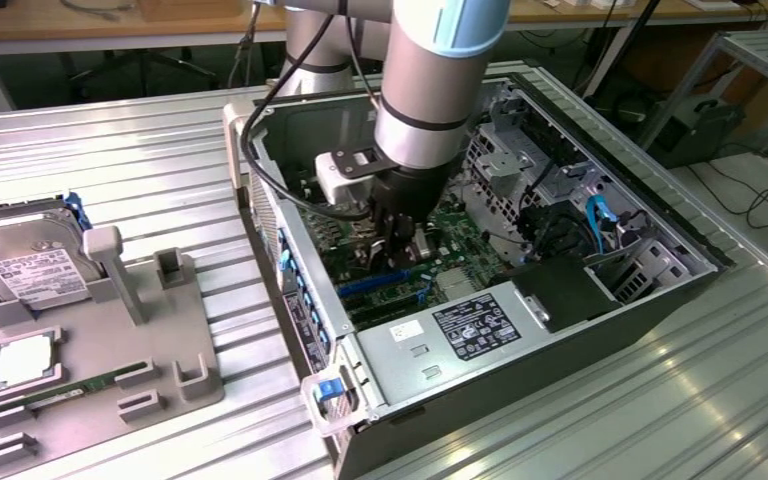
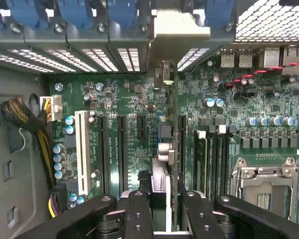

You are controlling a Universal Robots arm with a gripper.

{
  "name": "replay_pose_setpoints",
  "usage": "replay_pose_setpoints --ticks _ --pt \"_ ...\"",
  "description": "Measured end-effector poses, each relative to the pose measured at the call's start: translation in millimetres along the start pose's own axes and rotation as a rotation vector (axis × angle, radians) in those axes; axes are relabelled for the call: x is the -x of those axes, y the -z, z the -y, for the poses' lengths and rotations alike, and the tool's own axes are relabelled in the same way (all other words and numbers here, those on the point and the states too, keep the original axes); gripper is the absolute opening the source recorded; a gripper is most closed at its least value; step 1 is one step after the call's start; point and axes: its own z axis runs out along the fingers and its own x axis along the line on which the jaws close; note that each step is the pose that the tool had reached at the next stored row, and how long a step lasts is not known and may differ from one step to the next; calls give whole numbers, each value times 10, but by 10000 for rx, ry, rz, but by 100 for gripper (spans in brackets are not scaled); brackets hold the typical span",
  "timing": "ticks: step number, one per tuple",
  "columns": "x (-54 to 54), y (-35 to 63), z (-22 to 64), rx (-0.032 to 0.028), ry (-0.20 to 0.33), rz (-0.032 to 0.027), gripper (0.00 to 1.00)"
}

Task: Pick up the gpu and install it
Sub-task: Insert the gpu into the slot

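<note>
End effector (image 2: 159,209) grips the gpu (image 2: 164,149) edge-on, standing it upright over the motherboard (image 2: 124,99) inside the computer case (image 1: 651,250).

case (image 1: 651,290) top open | drive cage (image 1: 518,165) beside motherboard (image 2: 129,144)

the pincer (image 1: 404,262) holds the gpu (image 1: 415,250) upright over the motherboard (image 1: 471,240) inside the open computer case (image 1: 651,215).

Bright daylight, glare on table (image 1: 704,400)
</note>
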Motion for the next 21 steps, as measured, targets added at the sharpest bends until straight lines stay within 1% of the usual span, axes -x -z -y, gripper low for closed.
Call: replay_pose_setpoints --ticks 4,21 --pt "-2 -35 -15 6 0 -3 28" --pt "-3 -40 -14 5 0 -1 28"
